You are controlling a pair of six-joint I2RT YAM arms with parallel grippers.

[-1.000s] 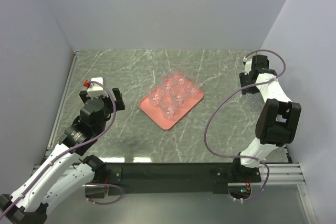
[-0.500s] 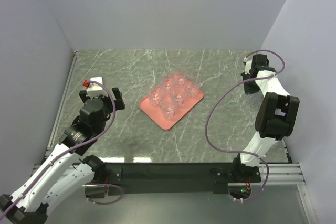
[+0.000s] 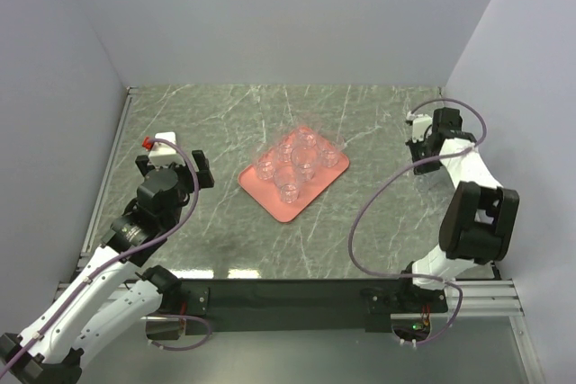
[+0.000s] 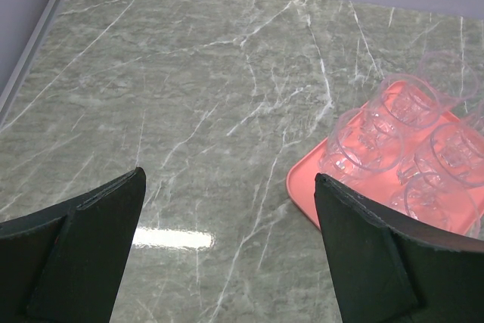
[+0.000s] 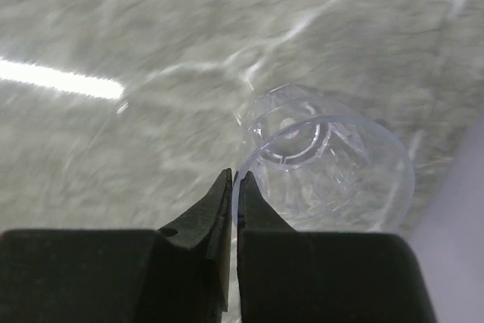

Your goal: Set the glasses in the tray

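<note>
- Glass is the material here: the small clear round tumbler sits on the grey-green marbled bench at the far right, well apart from the flat salmon-pink rectangular tray. It seems to stand mouth up.
- Your right claw is pinched tight on the tumbler's rim. One finger is inside the mouth and one outside, with only the thin wall between them.
- Expect the tumbler to be light, stiff and brittle. Its smooth wall probably offers little friction, so a pinch at one point of the rim may let it swing or slip.
- The rim is likely the only sensible hold, since the body looks too wide for a sure grip across it. Lift gently and keep it hanging level.
- Several other clear tumblers stand packed close together on the tray; the exact count is hard to read. The tray's near corner looks bare, so aim there, because glass knocking glass could chip.
- Your left claw is spread wide and empty, hovering above the bench just left of the tray.
</note>
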